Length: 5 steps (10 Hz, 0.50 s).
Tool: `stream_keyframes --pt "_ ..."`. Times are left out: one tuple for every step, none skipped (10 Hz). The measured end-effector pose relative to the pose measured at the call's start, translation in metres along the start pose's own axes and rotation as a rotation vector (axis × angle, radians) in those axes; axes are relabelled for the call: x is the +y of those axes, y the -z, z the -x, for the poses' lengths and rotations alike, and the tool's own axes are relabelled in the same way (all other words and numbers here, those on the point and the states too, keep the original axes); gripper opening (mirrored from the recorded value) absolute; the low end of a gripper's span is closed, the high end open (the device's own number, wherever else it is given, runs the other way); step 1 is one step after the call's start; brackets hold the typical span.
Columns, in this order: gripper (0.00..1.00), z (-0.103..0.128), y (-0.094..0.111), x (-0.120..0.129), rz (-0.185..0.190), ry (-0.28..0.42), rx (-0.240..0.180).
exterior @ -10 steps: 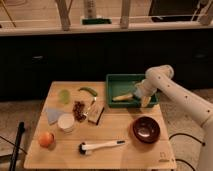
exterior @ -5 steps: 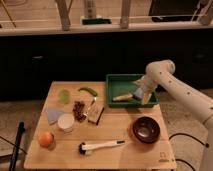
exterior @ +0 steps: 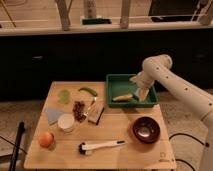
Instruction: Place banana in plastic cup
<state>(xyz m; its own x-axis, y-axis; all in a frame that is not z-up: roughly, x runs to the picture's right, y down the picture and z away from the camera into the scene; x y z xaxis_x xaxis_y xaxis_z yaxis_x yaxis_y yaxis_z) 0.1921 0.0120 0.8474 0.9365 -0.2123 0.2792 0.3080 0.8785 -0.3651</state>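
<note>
The banana [exterior: 123, 97] is pale yellow and lies inside the green tray [exterior: 114, 80] at the table's back right. My gripper [exterior: 142, 93] hangs over the tray's right part, just right of the banana's end. The plastic cup [exterior: 64, 95] is small and translucent yellow-green and stands near the table's back left, far from the gripper.
A dark green pod [exterior: 89, 90], a fork [exterior: 92, 104] and a brown snack pile [exterior: 79, 110] lie mid-table. A white cup [exterior: 65, 122], a blue napkin [exterior: 52, 115] and an orange [exterior: 46, 139] sit left. A brown bowl [exterior: 146, 129] and a brush [exterior: 102, 146] lie in front.
The arm has shifted slightly up and back over the tray. The banana stays in the tray.
</note>
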Motion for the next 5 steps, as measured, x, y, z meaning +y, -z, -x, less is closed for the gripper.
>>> stream_keyframes --pt "0.80 0.007 -0.001 -0.004 0.003 0.016 -0.001" --pt "0.80 0.014 -0.004 -0.009 0.005 0.036 -0.001" --pt "0.80 0.021 -0.007 -0.013 0.009 0.055 0.000" --pt "0.80 0.025 -0.011 -0.016 0.013 0.070 0.005" --pt "0.80 0.030 -0.014 -0.020 0.017 0.083 0.008"
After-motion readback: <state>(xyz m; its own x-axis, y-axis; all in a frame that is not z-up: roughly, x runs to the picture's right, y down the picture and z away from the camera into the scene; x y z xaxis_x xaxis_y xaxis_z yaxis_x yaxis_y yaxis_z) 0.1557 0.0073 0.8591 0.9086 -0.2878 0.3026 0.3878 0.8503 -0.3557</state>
